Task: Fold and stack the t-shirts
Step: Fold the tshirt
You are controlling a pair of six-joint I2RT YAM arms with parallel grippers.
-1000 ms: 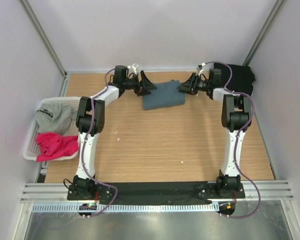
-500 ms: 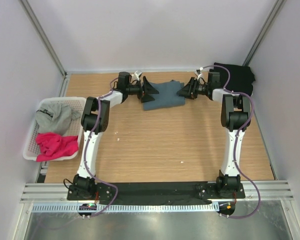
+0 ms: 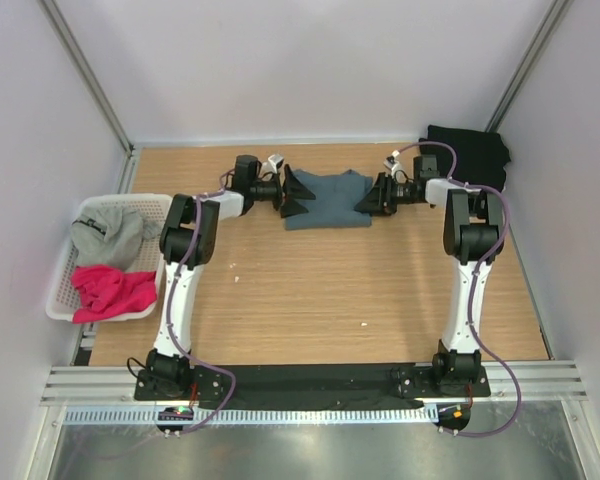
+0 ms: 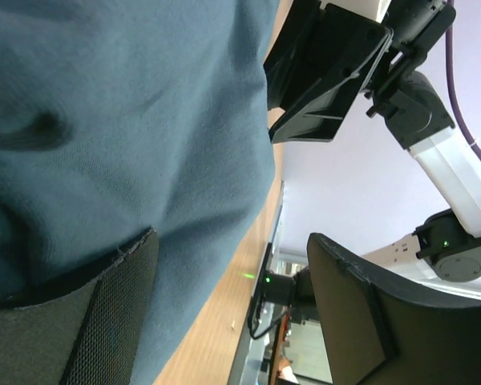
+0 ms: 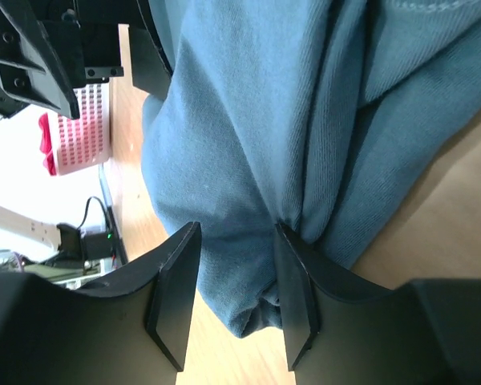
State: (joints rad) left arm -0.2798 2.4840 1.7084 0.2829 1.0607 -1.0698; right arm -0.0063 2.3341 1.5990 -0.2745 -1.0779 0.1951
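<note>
**Blue-grey shirt (image 3: 327,197) between the two grippers.** The shirt lies flat on the far middle of the table (image 3: 310,290). The left gripper (image 3: 297,193) is at its left edge and the right gripper (image 3: 366,198) at its right edge.

The cloth is light, limp and easily creased, with no stiff part to hold. It probably handles best when taken by an edge or corner on both sides at once, with thin folds pinched firmly so they do not slip out.

The left jaws are spread wide. In the wrist view the shirt drapes against one finger (image 4: 104,321), and the other finger (image 4: 361,313) stands clear of it.

The right jaws stand partly apart, straddling a bunched fold at the shirt's edge. The fold touches one finger (image 5: 297,289), and no firm pinch shows.

A black shirt (image 3: 467,153) lies in the far right corner. A grey shirt (image 3: 105,235) and a pink shirt (image 3: 110,292) rest in the basket (image 3: 60,290) at the left, against each other.
</note>
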